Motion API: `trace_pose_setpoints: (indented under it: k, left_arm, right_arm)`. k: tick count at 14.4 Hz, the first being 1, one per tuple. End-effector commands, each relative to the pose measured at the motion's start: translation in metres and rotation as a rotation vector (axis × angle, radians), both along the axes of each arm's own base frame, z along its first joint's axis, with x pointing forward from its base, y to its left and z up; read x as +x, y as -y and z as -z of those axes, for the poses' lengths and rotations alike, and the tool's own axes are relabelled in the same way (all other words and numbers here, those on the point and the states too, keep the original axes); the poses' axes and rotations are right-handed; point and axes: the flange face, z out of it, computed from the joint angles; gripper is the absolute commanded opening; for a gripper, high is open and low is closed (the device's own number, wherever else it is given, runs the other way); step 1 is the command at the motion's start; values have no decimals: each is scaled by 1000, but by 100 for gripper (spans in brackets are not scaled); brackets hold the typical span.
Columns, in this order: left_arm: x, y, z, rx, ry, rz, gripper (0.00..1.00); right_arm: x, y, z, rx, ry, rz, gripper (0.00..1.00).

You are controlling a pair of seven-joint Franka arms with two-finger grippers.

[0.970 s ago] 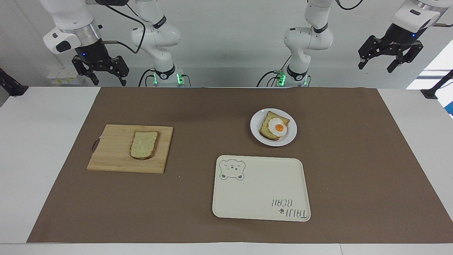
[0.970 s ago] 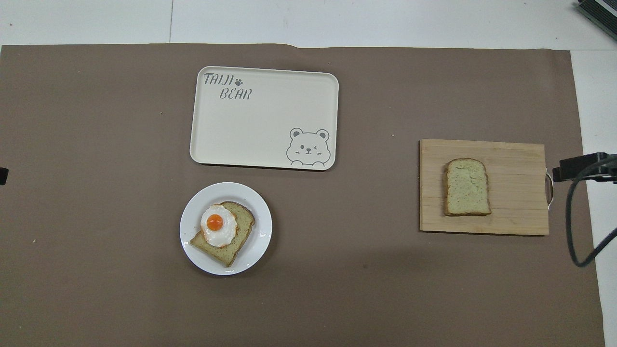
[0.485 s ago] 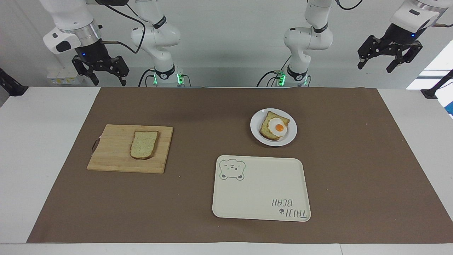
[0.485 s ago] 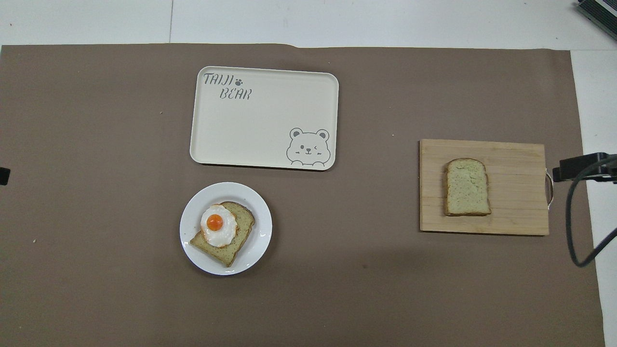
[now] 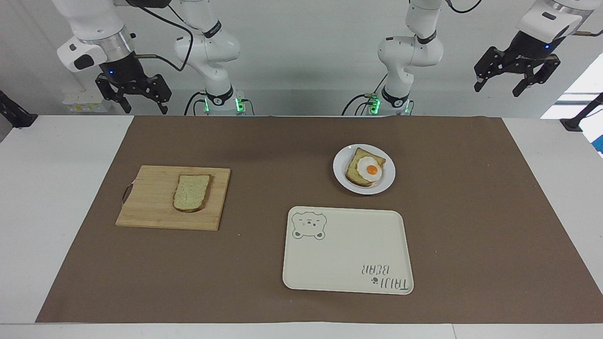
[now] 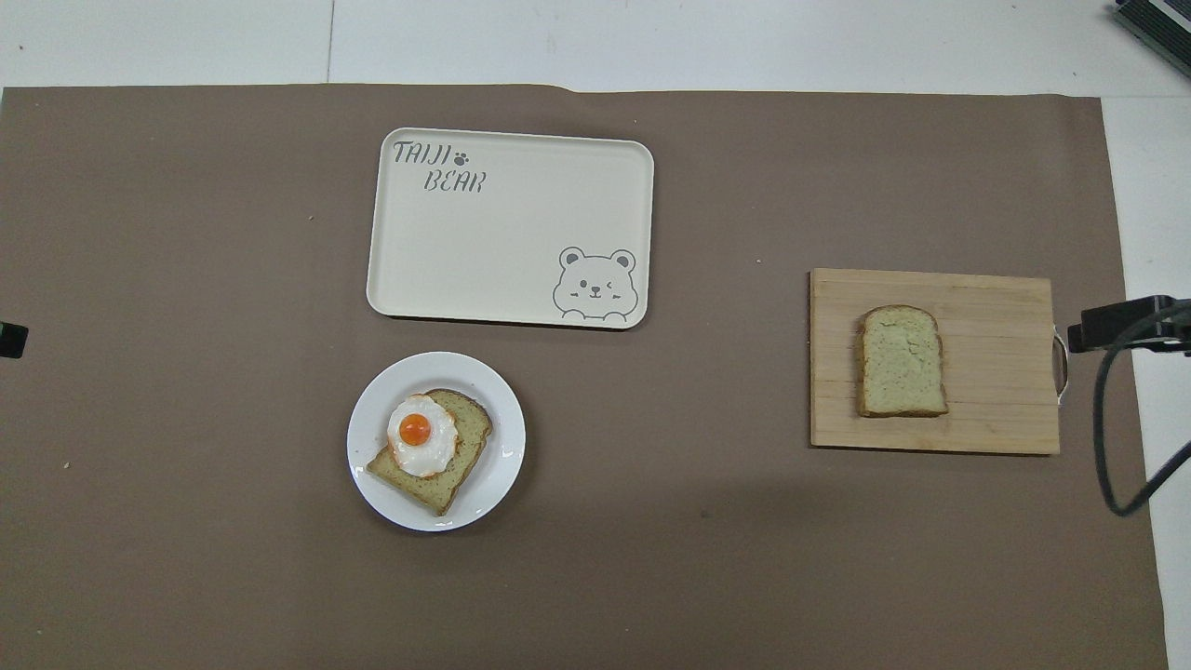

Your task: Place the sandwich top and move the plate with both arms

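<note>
The sandwich top (image 5: 191, 192) is a plain pale bread slice lying flat on a wooden cutting board (image 5: 146, 202) toward the right arm's end of the table; it also shows in the overhead view (image 6: 901, 361). The small white plate (image 5: 340, 175) holds a browner toast with a fried egg (image 5: 369, 169) toward the left arm's end. My right gripper (image 5: 143, 109) hangs open and empty, high over the right arm's end of the table. My left gripper (image 5: 498, 89) hangs open and empty, high over the left arm's end. Both are well apart from the bread and the plate.
A cream bear-printed tray (image 5: 348, 254) lies farther from the robots than the plate. A brown mat (image 5: 282, 150) covers most of the table. In the overhead view only black tips show at the edges: the left (image 6: 11, 340) and the right (image 6: 1117, 321).
My left gripper has shifted a little toward the table's middle. The right gripper has barely moved. Bread, plate and tray are unchanged.
</note>
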Motion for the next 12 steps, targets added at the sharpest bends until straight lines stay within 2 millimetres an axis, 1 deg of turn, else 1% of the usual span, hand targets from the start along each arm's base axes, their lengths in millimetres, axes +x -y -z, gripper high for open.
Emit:
trace_pose_setpoints:
  k: [1, 3, 6, 7, 8, 12]
  left_arm:
    - [-9, 2, 0, -12, -7, 6, 100]
    - [-9, 2, 0, -11, -7, 5, 100]
    - [-9, 3, 0, -11, -7, 6, 100]
    - [-9, 2, 0, -12, -7, 5, 100]
    - [-9, 3, 0, -11, -7, 8, 100]
    - [-9, 2, 0, -9, -5, 7, 100]
  right_arm:
    - [-4, 3, 4, 9, -15, -1, 100]
    - [-9, 4, 7, 12, -6, -6, 100]
    - [-10, 3, 11, 24, -13, -6, 100]
    - [-10, -2, 17, 25, -21, -14, 100]
    - [-7, -4, 18, 24, 0, -18, 100]
    - [-1, -4, 38, 63, 6, -11, 100]
